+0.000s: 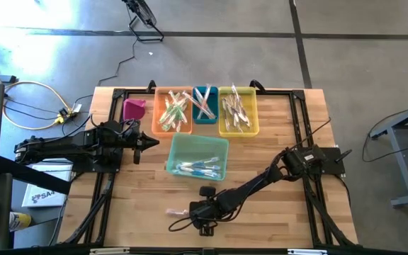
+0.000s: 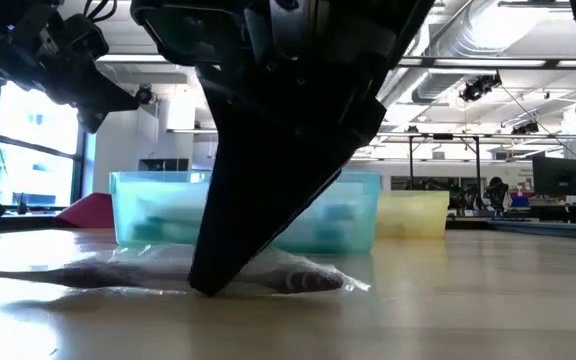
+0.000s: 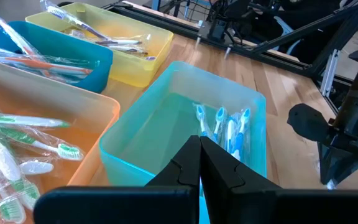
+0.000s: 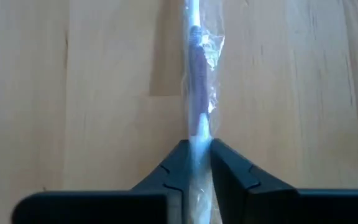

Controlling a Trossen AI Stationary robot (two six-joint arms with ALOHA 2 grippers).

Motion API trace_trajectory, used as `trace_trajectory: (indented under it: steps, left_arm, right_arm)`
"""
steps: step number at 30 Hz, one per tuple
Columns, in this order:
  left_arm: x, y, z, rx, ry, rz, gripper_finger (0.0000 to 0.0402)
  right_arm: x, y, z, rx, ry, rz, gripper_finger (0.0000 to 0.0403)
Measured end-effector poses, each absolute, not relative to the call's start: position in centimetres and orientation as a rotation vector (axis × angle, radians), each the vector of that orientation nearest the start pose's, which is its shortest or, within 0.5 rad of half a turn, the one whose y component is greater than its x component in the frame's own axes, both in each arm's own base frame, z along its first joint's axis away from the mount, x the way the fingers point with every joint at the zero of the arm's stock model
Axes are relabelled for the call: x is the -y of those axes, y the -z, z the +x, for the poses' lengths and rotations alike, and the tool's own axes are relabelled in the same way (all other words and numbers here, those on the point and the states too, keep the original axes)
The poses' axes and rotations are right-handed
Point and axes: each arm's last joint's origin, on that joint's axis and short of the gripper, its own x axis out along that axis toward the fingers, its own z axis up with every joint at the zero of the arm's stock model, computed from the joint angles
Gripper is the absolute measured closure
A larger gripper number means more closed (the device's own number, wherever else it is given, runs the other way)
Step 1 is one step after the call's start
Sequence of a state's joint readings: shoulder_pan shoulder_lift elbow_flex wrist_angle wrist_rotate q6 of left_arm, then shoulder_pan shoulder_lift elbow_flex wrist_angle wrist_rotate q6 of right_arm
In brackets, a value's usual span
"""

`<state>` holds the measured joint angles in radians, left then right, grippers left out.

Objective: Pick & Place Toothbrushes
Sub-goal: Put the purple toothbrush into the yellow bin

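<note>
We see the wooden table carrying four bins in its far half: an orange bin, a blue bin and a yellow bin in a row, with a teal bin just in front of them. All four hold wrapped toothbrushes; in the teal bin they lie along its near side.

The right arm reaches across to the table's near edge, and our right gripper is down at the surface there. One toothbrush in a clear wrapper lies flat on the wood, apart from the bins, running straight out from between the two dark fingers. The fingers have drawn in close on either side of its handle, pinching wrapper and brush, with only the brush's width between them. From table height the gripper tip meets the wood on top of the crinkled wrapper.

The left gripper hangs just beside the teal bin, near the orange one, its fingers pressed together with nothing between them.
</note>
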<state>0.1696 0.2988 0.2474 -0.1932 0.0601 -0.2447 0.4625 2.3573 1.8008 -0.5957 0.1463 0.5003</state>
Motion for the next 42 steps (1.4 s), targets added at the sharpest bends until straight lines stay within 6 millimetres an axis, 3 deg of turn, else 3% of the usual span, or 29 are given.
trace_trajectory:
  steps: [10, 16, 25, 29, 42]
  left_arm:
    - [-1.7, -20.5, 10.8, -0.229, -0.138, -0.271, 0.0402]
    - [-1.7, -20.5, 10.8, -0.230, -0.138, -0.271, 0.0402]
    - [-1.7, -20.4, 10.8, -0.236, -0.140, -0.272, 0.0402]
    - [-1.7, -20.3, 10.7, -0.248, -0.141, -0.273, 0.0402]
    - [-1.7, -20.3, 10.7, -0.252, -0.142, -0.273, 0.0402]
  right_arm:
    - [-21.4, -12.7, 43.6, -1.132, -0.019, 0.103, 0.0381]
    - [-20.9, -14.4, 43.4, -1.110, -0.042, 0.078, 0.0388]
    - [-19.0, -20.5, 43.4, -0.974, -0.028, 0.129, 0.0388]
    - [-17.7, -24.1, 42.7, -0.889, 0.036, 0.150, 0.0388]
    - [-13.0, -33.5, 37.1, -0.775, 0.330, 0.232, 0.0387]
